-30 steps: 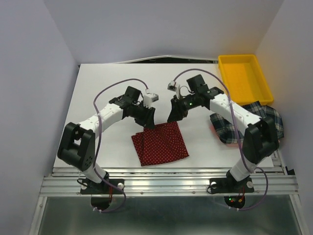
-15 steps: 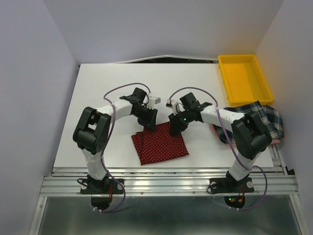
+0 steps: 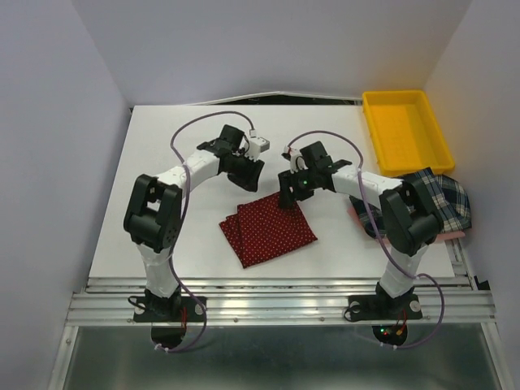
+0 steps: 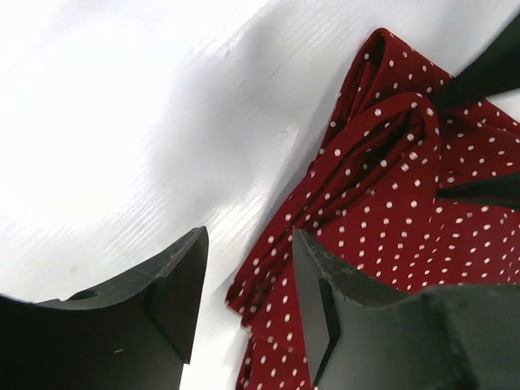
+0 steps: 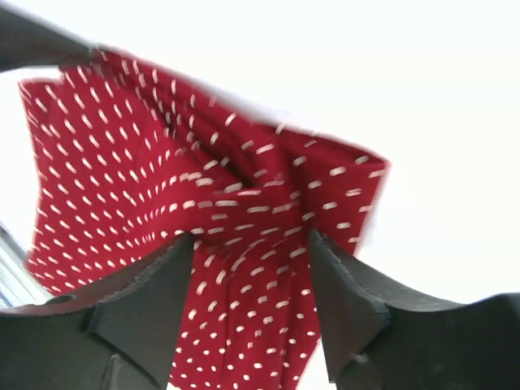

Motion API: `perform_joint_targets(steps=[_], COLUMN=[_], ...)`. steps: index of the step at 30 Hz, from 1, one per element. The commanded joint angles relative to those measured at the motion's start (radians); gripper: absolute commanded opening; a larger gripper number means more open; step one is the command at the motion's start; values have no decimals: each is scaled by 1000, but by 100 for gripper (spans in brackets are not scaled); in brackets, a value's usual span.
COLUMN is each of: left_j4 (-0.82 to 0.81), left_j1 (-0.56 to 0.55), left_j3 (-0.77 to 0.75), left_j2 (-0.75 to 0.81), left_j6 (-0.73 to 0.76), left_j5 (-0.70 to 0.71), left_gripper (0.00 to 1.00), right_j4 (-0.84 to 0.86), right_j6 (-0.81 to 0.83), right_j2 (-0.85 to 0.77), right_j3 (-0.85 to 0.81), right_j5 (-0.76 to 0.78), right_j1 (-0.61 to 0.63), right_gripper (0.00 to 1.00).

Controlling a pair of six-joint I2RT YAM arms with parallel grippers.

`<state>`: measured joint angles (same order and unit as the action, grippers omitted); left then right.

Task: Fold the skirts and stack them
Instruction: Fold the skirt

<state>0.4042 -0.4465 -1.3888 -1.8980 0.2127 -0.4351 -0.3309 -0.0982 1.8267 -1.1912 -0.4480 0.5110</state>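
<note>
red dotted skirt (image 3: 268,230) lies folded into a rough square on the white tabletop (image 3: 325,130), near the front middle and turned so one corner points toward the arms' bases. its far corner is puckered into folds, and both of your arms meet there. your left arm (image 3: 195,166) bends sharply at the elbow. its forearm runs right across the tabletop, with the wrist tipped down just beyond the skirt's far-left edge. the left jaws stand apart. in the wrist view the two dark fingers (image 4: 175,292) frame bare tabletop and the cloth's bunched edge without pinching it. your right arm (image 3: 366,180) folds at its elbow, forearm heading left, wrist pitched down over the skirt's far corner. the right jaws are spread too, fingers (image 5: 349,309) either side of the wrinkled cloth, though that view is blurred. plaid skirt (image 3: 445,199) sits crumpled at the tabletop's right edge, partly behind the right elbow and well apart from the red one. the yellow tray (image 3: 402,130) sits beyond it, in the far right corner.
</note>
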Motion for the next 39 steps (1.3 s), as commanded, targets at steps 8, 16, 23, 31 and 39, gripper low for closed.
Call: perform_joint_targets(steps=[8, 16, 23, 31, 39], left_j4=[-2, 25, -27, -91, -102], left_j1=[-432, -734, -836, -836, -833], left_j3=[230, 149, 96, 51, 54], left_j2=[513, 366, 194, 48, -21], left_j6=[208, 96, 96, 120, 129], left_j5=[383, 545, 590, 619, 659], left_gripper=[63, 64, 64, 60, 47], right_j4=[-20, -96, -108, -108, -117], right_j6=[-109, -176, -201, -221, -206], right_j2=[-175, -227, -211, -139, -87], right_j3=[1, 168, 229, 236, 246], right_j5=[-90, -112, -149, -240, -308], right_j1=[-100, -199, -258, -267, -267], right_gripper=[68, 85, 88, 88, 85])
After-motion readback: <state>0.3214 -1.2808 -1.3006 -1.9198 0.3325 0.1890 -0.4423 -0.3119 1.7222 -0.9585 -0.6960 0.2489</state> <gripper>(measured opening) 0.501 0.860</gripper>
